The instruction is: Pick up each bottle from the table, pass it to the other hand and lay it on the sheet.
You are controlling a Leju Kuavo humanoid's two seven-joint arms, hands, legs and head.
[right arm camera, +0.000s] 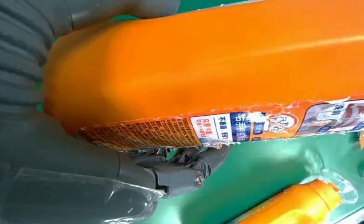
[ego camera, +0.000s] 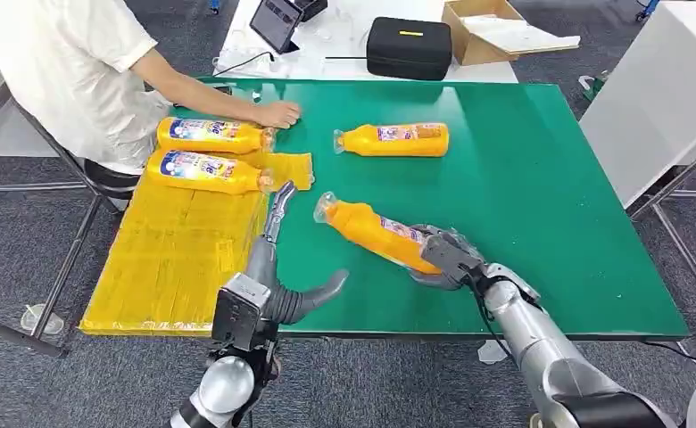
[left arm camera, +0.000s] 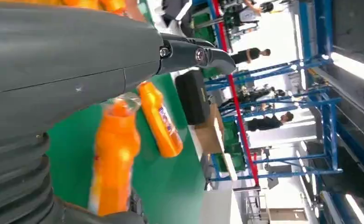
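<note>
Bottle [ego camera: 376, 232] gripped at base by right robot hand [ego camera: 443, 259]; left robot hand [ego camera: 277, 267] released, beside neck.

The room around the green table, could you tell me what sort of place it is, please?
Probably a robot test hall or workshop: blue metal racking with people standing about, a black equipment case and an open cardboard box on the neighbouring bench.

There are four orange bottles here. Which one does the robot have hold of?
The nearest bottle, gripped at its base by the right hand. Two others lie on the yellow sheet; one sits farther back.
</note>
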